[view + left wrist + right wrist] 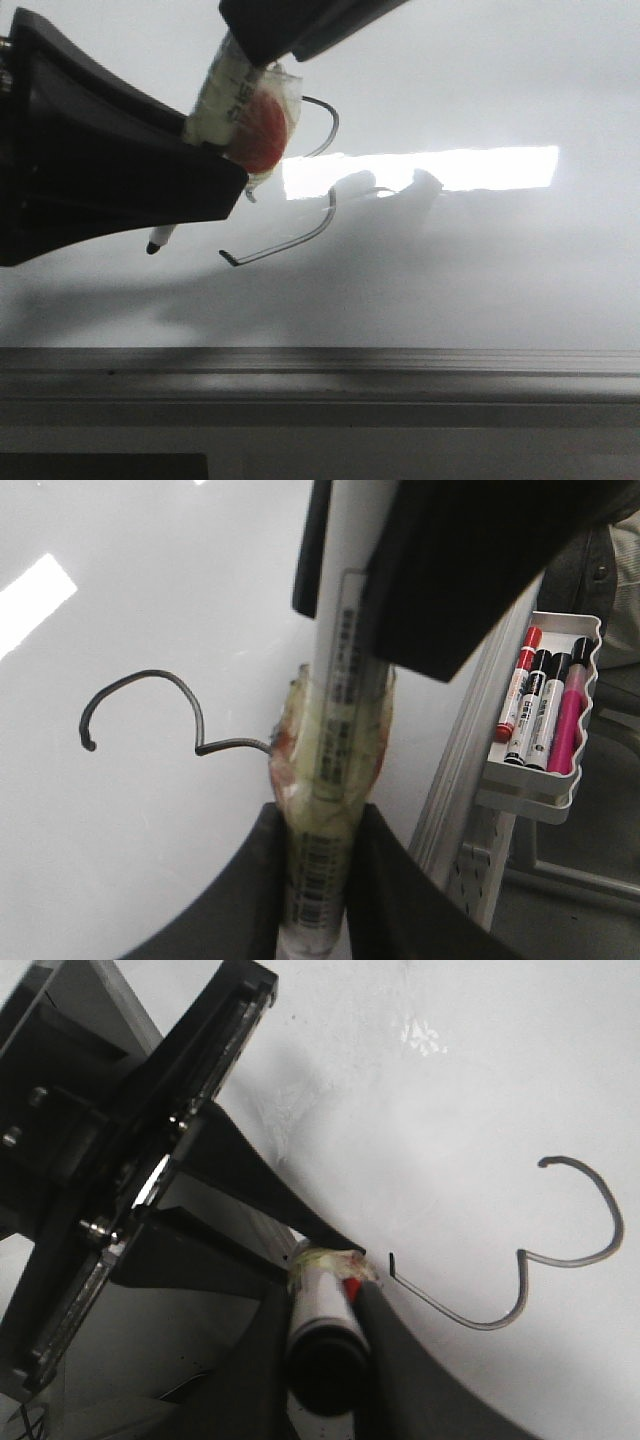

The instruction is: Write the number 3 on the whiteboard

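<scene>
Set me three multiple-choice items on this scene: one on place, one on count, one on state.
1. In the front view, the marker tip lies:
A. left of the number 3's tail end
B. on its top curve
C. right of it

2. The tray holds how many pens?
A. two
B. four
C. six

3. The left gripper is:
A. open, empty
B. shut on the marker
C. shut on an eraser

Key: 1 A, the tip sits left of the tail's hook. 2 B, one red, two black and one pink. 3 B, both fingers press the barrel.
</scene>
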Controlling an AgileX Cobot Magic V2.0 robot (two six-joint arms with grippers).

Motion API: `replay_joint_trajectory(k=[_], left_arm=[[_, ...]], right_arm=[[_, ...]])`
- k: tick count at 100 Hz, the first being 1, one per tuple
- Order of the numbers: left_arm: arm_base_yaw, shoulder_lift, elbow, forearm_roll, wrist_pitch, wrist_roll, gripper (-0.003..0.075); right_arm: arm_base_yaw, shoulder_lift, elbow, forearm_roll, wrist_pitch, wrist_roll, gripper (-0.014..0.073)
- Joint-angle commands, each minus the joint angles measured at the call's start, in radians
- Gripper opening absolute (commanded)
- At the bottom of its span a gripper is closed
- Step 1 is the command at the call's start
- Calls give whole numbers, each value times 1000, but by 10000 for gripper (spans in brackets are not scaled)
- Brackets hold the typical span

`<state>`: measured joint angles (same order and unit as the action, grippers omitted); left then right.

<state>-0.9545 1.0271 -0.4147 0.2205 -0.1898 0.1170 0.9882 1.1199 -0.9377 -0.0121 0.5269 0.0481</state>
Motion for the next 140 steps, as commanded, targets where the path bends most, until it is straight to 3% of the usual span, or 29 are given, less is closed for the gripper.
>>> replay_joint_trajectory(k=[1,9,12,18,24,46,83,92,108,114,123,132,140], left_arm=[[2,-11,-28,-64,-55,-55,-20],[2,-16,-28,-161,-34,-95,-20],[2,-22,-28,-228,-24,-109,-20],[22,-30,-28,-450,-12,-109,-20],[44,-37,-28,-591,-1,-107,-20],[185,-35,-28,-811,139,-107,-20],[258,-35,-28,-819,177,-107,-12],[258,-35,-28,-819,177,-107,88],[258,-35,-28,-819,179,-107,416],[258,-37,-28,-819,179,-107,457],[258,-60,-28,-819,179,-105,452],[260,-117,-28,-795,179,-105,414],[260,-193,-28,-779,190,-105,343]], right_arm=[[2,-26,-32,-3,-46,-7,22],[-3,-26,-34,-9,-46,-7,258],[-9,-31,-37,-29,-46,-7,386],[-18,-44,-41,-56,-46,-7,577],[-29,-63,-41,-72,-60,-7,673],[-32,-132,-41,-81,-100,-7,610],[-32,-139,-41,-81,-113,-7,594],[-32,-139,-41,-81,-113,-7,594],[-32,-139,-41,-81,-113,-7,594],[-32,-139,-41,-81,-113,-7,594],[-32,-145,-41,-81,-108,-7,592],[-32,-168,-37,-105,-100,-7,484],[-32,-205,-35,-106,-93,-7,220]])
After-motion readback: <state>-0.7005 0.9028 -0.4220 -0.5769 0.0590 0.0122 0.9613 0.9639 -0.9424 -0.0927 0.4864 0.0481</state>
